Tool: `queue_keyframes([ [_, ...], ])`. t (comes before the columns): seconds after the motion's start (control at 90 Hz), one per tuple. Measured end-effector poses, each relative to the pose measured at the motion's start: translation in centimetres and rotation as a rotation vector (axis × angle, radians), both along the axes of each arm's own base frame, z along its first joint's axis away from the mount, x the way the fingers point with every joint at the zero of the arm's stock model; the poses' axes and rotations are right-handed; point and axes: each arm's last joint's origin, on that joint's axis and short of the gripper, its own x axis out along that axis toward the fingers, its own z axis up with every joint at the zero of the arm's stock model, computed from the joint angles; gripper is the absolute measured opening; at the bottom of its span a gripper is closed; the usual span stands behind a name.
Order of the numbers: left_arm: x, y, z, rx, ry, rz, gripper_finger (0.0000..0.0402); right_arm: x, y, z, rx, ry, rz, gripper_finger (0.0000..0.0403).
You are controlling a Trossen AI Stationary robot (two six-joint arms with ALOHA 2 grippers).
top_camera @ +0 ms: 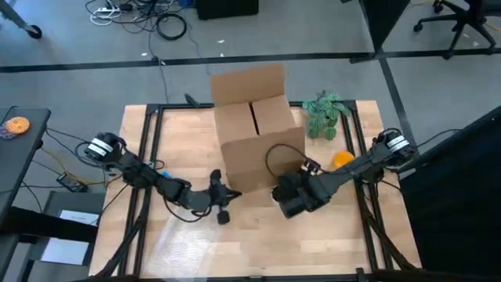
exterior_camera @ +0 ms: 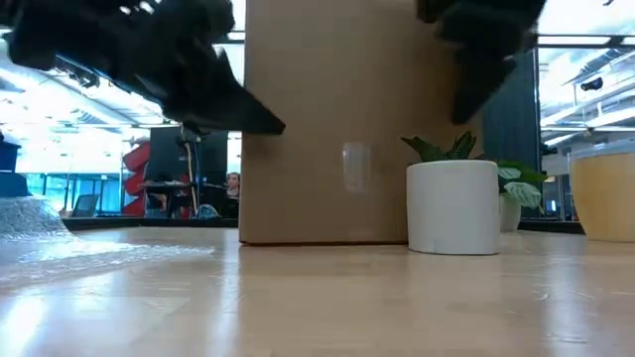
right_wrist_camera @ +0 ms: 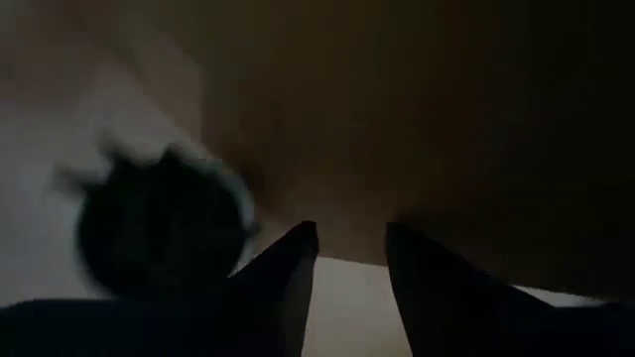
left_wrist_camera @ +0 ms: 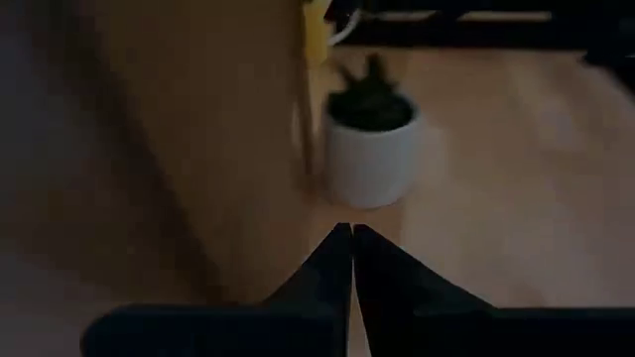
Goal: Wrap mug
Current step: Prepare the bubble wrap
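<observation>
An orange-yellow mug [top_camera: 342,159] stands upright on the table to the right of a cardboard box [top_camera: 258,137]; it also shows at the low view's right edge [exterior_camera: 605,193]. A white pot with a small plant [exterior_camera: 453,206] stands in front of the box. My left gripper [left_wrist_camera: 351,228] is shut and empty, above the table in front of the box, pointing toward the pot [left_wrist_camera: 372,149]. My right gripper [right_wrist_camera: 350,230] hovers open over the pot [right_wrist_camera: 164,223], with nothing between its fingers. Clear bubble wrap [exterior_camera: 40,223] lies flat near the table's left front.
The open cardboard box stands at the table's far middle. A green plant [top_camera: 325,113] sits at the far right corner. Bare wood [top_camera: 313,251] lies toward the near edge, right of the bubble wrap. Cables run across the floor behind the table.
</observation>
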Motion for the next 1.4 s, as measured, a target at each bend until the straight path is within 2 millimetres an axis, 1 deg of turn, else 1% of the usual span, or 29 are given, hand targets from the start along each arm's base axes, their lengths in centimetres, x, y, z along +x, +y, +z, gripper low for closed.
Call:
queue_keyframes([
  [0.078,0.2,1.1,-0.3,0.011,0.028,0.058,0.0000,0.8,-1.2,-0.3,0.000,-0.036,-0.028,0.0099],
  [0.2,0.3,2.9,-0.7,0.054,0.079,0.161,0.0000,2.0,-2.4,-0.5,0.009,-0.076,-0.017,0.0099],
  [0.267,0.3,3.6,-0.9,0.068,0.115,0.183,0.0000,2.5,-2.7,-0.6,0.015,-0.103,0.000,0.0098],
  [0.344,-0.2,3.7,-0.9,0.059,0.176,0.170,0.0000,3.0,-2.7,-0.5,0.016,-0.123,0.035,0.0098],
  [0.389,-0.6,3.3,-0.3,0.049,0.221,0.129,0.0000,3.1,-2.4,-0.5,0.013,-0.126,0.072,0.0098],
  [0.433,-0.8,2.3,0.8,0.044,0.257,0.061,0.0000,3.0,-1.7,-0.3,0.005,-0.110,0.132,0.0098],
  [0.533,-1.8,0.1,3.7,0.078,0.344,-0.040,0.0000,2.9,0.5,0.7,-0.004,-0.093,0.299,0.0095],
  [0.6,-2.5,-1.5,5.3,0.082,0.401,-0.112,0.0000,2.5,2.1,1.1,0.024,-0.073,0.408,0.0091],
  [0.678,-3.3,-3.4,6.4,0.021,0.460,-0.215,0.0000,2.4,4.1,1.3,0.111,-0.107,0.515,0.0087],
  [0.733,-3.9,-4.6,6.6,-0.060,0.467,-0.261,0.0000,2.2,5.4,1.4,0.175,-0.142,0.573,0.0084],
  [0.822,-5.2,-6.1,5.9,-0.145,0.496,-0.270,0.0000,2.1,7.4,1.2,0.254,-0.235,0.654,0.0082],
  [0.944,-7.2,-7.4,4.1,-0.189,0.559,-0.265,0.0000,2.0,9.2,0.1,0.247,-0.334,0.750,0.0081],
  [1.0,-8.0,-7.6,3.2,-0.217,0.578,-0.238,0.0000,2.1,9.2,-0.5,0.250,-0.354,0.760,0.0081],
  [1.067,-8.7,-7.5,2.1,-0.279,0.577,-0.161,0.0000,2.9,9.6,-1.4,0.296,-0.383,0.756,0.0079],
  [1.133,-9.3,-7.6,1.2,-0.351,0.578,-0.103,0.0000,3.2,10.0,-2.6,0.310,-0.362,0.744,0.0072],
  [1.244,-10.4,-8.3,-0.2,-0.417,0.603,-0.117,0.0000,4.0,10.7,-4.3,0.314,-0.333,0.730,0.0055],
  [1.322,-11.1,-8.4,-1.2,-0.388,0.632,-0.131,0.0000,4.4,10.5,-5.8,0.239,-0.289,0.704,0.0040],
  [1.4,-11.6,-8.2,-2.3,-0.353,0.662,-0.129,0.0000,4.7,9.5,-7.3,0.125,-0.198,0.664,0.0024],
])
